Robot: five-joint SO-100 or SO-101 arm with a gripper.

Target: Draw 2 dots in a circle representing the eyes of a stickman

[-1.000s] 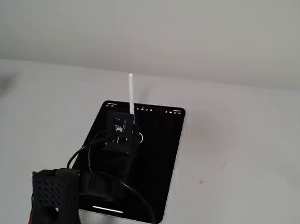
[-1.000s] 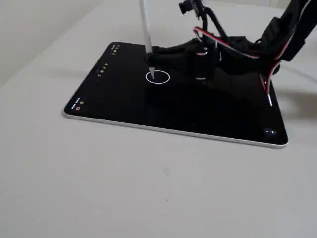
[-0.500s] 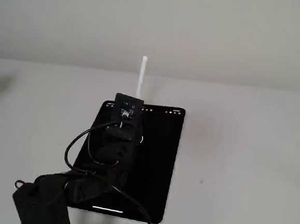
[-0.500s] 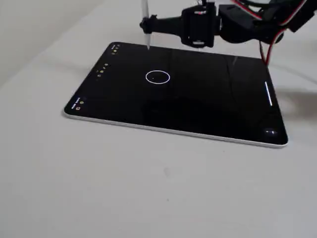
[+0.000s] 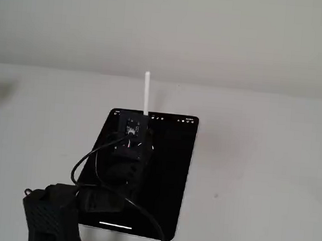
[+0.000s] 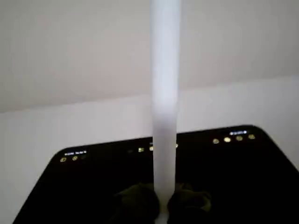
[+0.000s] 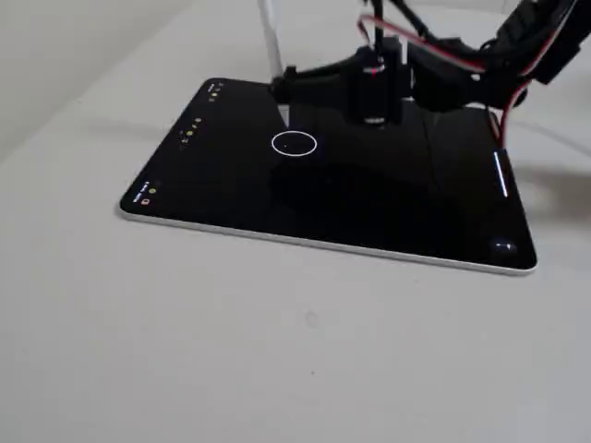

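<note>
The gripper (image 7: 284, 88) is clamped on a white stylus (image 7: 271, 37), upper middle of a fixed view, tip poised just above the circle (image 7: 295, 144) on the black tablet (image 7: 369, 208); one faint dot (image 7: 289, 146) shows inside

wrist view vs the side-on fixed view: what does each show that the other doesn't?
Only the wrist view: the stylus shaft close up, rising between the dark fingers, with the wall behind.
Only the fixed view: the circle on the screen, a faint speck inside it, the stylus tip just above its upper edge, and the cabled arm.
Both: the black tablet and its edge icons.
</note>
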